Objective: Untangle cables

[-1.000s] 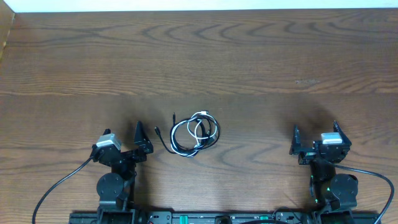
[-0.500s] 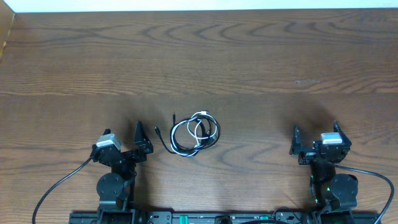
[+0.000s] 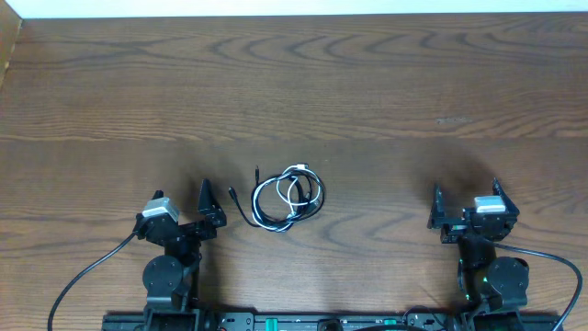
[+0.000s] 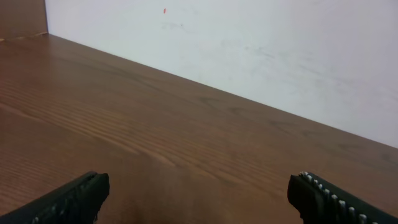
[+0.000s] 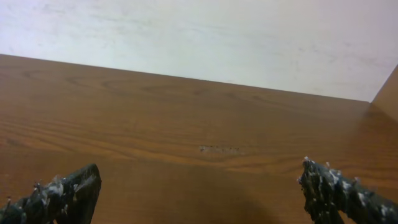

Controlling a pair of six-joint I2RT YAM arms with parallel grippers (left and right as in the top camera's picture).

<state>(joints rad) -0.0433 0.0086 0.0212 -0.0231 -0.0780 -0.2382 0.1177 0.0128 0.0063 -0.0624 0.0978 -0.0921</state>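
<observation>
Near the front middle of the surface (image 3: 386, 92), overhead, cables (image 3: 288, 198): lying in one loose coil, a white cord (image 3: 310, 187) looping through black ones, with a black tail (image 3: 244, 211) trailing out toward the left arm.
Overhead, left claw (image 3: 182, 207): resting just left of the coil and not touching it, jaws spread wide.
Overhead, right claw (image 3: 467, 193): sitting well apart from the coil on the far side, jaws spread wide too, holding nothing.
Overhead, likely reason: both arms seem to be parked raised near their bases, with the tangle lying between them within reach of either.
Left wrist, left claw (image 4: 199, 208): showing only two finger ends at the bottom corners, gaping over bare wood; no cord showing, because the camera is facing the white wall (image 4: 249, 50).
Right wrist, right claw (image 5: 199, 199): gaping likewise over bare wood, no cord in sight.
Task progress: appearing not yet started.
</observation>
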